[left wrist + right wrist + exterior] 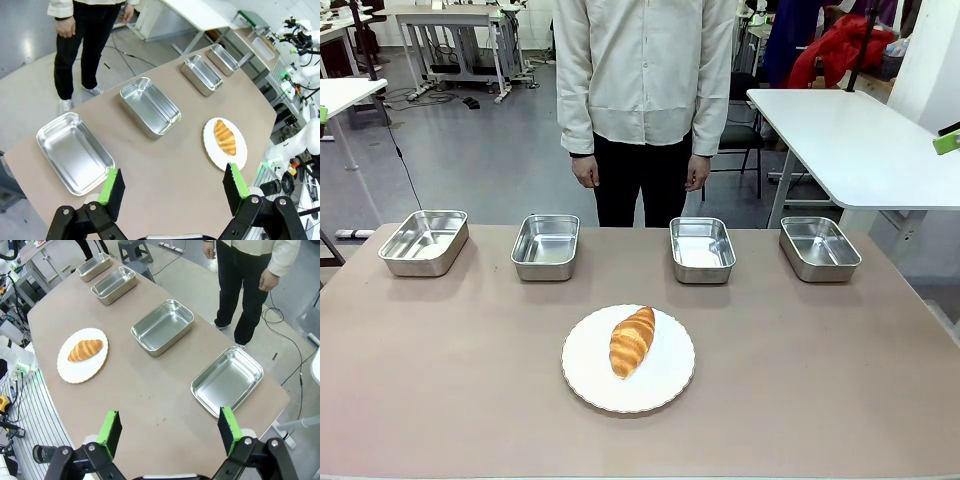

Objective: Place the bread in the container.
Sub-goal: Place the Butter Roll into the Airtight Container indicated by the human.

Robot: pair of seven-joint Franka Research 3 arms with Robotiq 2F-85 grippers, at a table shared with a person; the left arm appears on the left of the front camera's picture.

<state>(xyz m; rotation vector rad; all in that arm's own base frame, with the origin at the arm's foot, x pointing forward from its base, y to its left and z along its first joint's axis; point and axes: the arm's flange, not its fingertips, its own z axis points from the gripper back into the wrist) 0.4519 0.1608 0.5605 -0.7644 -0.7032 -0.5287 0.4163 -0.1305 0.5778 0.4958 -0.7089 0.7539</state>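
1. Since the bread (632, 342) lies on the white plate (582, 388), at the middle of the surface (470, 390) on the robot's side, and none of it is in a container, we judge the task not yet begun.
2. The left fingers (111, 187) are spread wide with nothing between them, held high above the surface. The right fingers (111, 429) are just as wide apart and just as empty.
3. In the left wrist view the bread sits ahead and off toward the right-hand finger. In the right wrist view it sits ahead and off toward the left-hand finger. So it lies between the two arms, and we cannot tell which is nearer.
4. In the front view its long axis runs mostly near to far, with the far tip leaning toward the robot's right and the near tip toward its left. We reckon a grip across the narrow width calls for fingers closing roughly left to right, with the wrist turned a little to match that lean.
5. Four pans stand in a row along the far side, well apart from the plate: far-left container (420, 266), left-middle container (544, 273), right-middle container (702, 277) and far-right container (820, 273). The two middle ones are nearest the bread.
6. We cannot tell which one is meant. The person (645, 90) stands behind the row with hands hanging down, pointing at none.
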